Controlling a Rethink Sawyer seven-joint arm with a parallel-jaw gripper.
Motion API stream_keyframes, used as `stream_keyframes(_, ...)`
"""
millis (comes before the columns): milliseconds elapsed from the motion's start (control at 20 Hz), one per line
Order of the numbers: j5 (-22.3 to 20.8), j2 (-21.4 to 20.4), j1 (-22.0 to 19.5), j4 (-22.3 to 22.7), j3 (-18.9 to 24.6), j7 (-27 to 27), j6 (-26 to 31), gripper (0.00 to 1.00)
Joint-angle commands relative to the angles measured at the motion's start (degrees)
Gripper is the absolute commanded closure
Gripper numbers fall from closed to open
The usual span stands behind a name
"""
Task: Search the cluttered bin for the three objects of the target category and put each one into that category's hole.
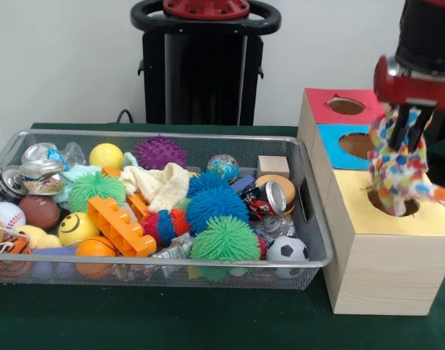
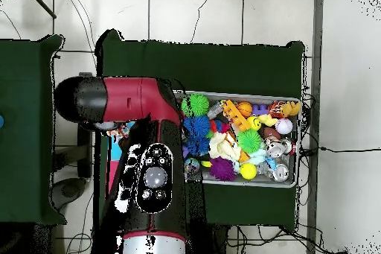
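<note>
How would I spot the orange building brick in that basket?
Start at the wire basket on the green table. Toward its front, left of the blue spiky ball, lies the orange brick. It alone is blocky with studs; everything around it is round or soft.

Robotics lab: green-clothed table [image 1: 208, 321], tiled floor [image 2: 223, 13] strewn with cables [image 2: 338, 149]

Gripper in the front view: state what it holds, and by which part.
The gripper holds a multicoloured patterned cloth pinched at its top, its lower end hanging into the hole of the yellow-topped box.
</note>
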Motion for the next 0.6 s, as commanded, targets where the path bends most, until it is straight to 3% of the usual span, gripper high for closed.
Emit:
stream_keyframes(50,-1.26,-4.36,-1.87,-0.27,3.14,0.67,8.02,1.0)
stream_keyframes(600,-1.85,-2.88,-2.55,-0.25,4.11,1.51,5.9,1.0)
